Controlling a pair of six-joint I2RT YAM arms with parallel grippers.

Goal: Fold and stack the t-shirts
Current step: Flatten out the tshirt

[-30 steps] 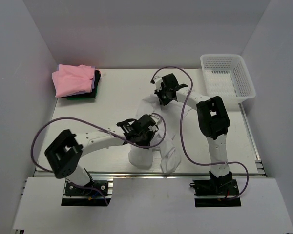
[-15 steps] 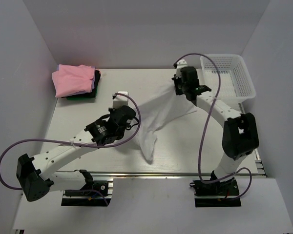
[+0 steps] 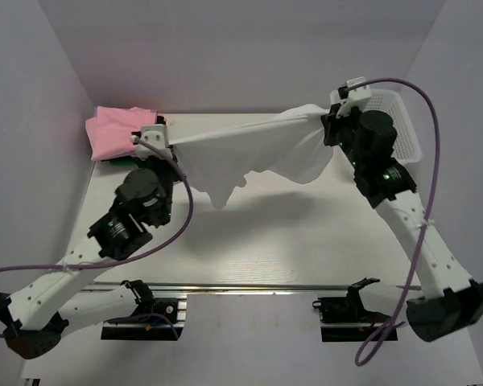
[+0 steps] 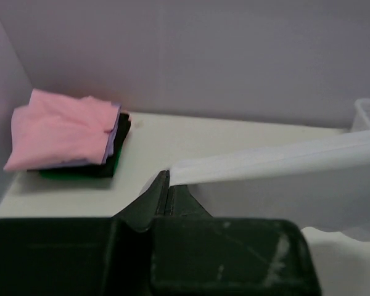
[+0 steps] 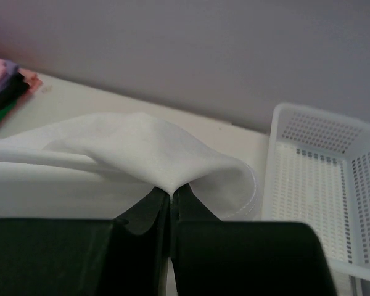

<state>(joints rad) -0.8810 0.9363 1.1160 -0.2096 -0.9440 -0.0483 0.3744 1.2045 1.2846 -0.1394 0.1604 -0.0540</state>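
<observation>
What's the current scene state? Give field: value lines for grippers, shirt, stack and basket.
left gripper: shut on one end of the white cloth t-shirt
right gripper: shut on the other end of the t-shirt
white t-shirt: lifted, stretched between both grippers, lower part drooping over the table
stack: far left corner, pink folded t-shirt on top of dark folded shirts
white plastic mesh basket: far right corner, beside the right gripper
fold: not yet begun on the white t-shirt

The pale table (image 3: 306, 233) carries a pink-topped stack of folded t-shirts (image 3: 113, 133) far-left, a mesh basket (image 5: 324, 132) far-right.
</observation>
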